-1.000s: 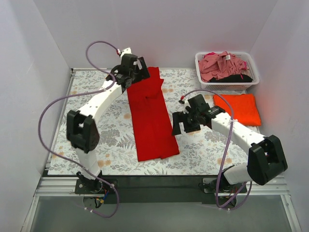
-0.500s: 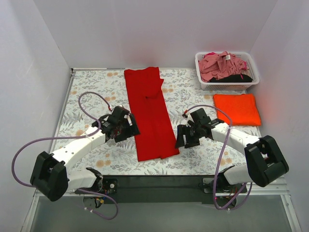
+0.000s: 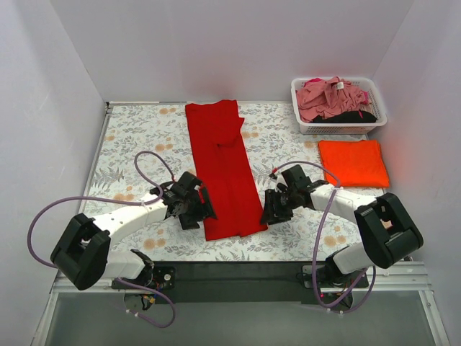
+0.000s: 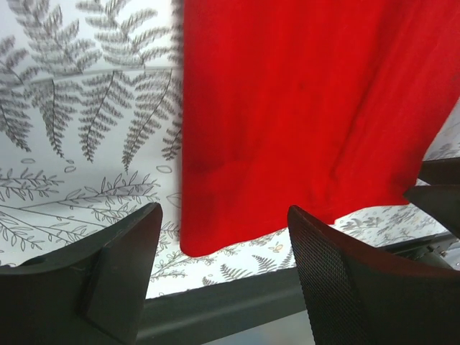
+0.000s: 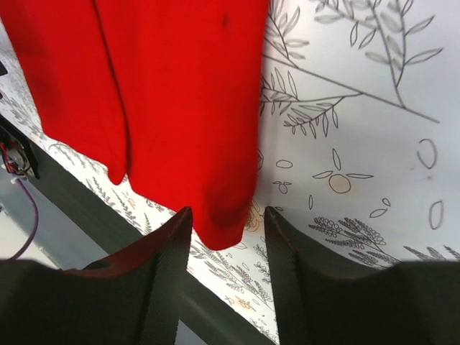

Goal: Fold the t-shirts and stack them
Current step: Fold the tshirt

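Observation:
A bright red t-shirt (image 3: pixel 223 166) lies folded into a long strip down the middle of the floral table cloth (image 3: pixel 144 137). My left gripper (image 3: pixel 204 213) sits low at its near left corner, jaws open. In the left wrist view that red corner (image 4: pixel 194 241) lies between the fingers (image 4: pixel 122 266) without touching them. My right gripper (image 3: pixel 267 214) is at the near right corner. Its jaws stand narrower but apart around the red corner (image 5: pixel 224 226), untouched by the pads (image 5: pixel 169 266). An orange t-shirt (image 3: pixel 353 162) lies folded at the right.
A white lattice basket (image 3: pixel 338 130) at the back right holds a crumpled pink tee (image 3: pixel 331 97) and a black one (image 3: pixel 356 115). The dark front edge of the table (image 3: pixel 230 277) runs just below both grippers. White walls enclose the sides and back.
My left arm has swung from the red shirt's far end down to its near left corner. The right gripper moved slightly nearer the near right corner. Both pairs of jaws have narrowed.

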Robot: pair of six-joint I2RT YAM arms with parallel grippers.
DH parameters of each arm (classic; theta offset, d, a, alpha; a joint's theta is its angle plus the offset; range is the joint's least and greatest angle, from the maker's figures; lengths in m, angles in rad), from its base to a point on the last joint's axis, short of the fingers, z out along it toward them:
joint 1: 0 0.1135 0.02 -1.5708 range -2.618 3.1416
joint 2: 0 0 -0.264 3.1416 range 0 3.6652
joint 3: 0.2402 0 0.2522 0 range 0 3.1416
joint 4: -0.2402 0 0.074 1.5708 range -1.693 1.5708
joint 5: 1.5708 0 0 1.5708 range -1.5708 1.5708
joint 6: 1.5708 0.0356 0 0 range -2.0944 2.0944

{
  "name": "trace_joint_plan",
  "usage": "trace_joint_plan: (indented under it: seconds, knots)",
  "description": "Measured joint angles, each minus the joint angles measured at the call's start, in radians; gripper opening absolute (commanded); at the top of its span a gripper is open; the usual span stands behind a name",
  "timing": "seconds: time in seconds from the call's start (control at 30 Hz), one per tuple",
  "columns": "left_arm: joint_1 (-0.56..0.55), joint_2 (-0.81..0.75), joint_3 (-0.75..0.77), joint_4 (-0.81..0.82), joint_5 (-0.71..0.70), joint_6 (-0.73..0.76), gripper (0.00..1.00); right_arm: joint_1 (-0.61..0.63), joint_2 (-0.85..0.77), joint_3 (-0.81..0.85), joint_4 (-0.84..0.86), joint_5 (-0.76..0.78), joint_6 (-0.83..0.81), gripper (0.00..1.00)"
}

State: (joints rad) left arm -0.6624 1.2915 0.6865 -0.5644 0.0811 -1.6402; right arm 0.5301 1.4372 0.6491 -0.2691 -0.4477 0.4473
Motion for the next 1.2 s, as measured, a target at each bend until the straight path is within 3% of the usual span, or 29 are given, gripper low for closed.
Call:
trace_joint_plan:
  seconds: [0.23, 0.5, 0.63, 1.1, 1.2]
  knots:
    - [-0.02, 0.006, -0.04, -0.006, 0.028, -0.016, 0.69, 0.009, 0.016, -0.032, 0.031, -0.049, 0.013, 0.42]
    - [-0.038, 0.014, -0.057, -0.01, 0.061, -0.018, 0.67, 0.009, 0.036, -0.05, 0.047, -0.058, 0.013, 0.01]
    - [-0.047, 0.018, -0.057, -0.01, 0.064, -0.019, 0.62, 0.009, 0.037, -0.051, 0.051, -0.059, 0.013, 0.01]
    - [-0.072, 0.085, -0.038, -0.019, 0.085, -0.026, 0.3, 0.009, 0.044, -0.051, 0.059, -0.073, 0.004, 0.01]
    - [-0.076, 0.096, -0.036, -0.019, 0.085, -0.027, 0.15, 0.009, 0.044, -0.051, 0.06, -0.074, 0.0, 0.01]
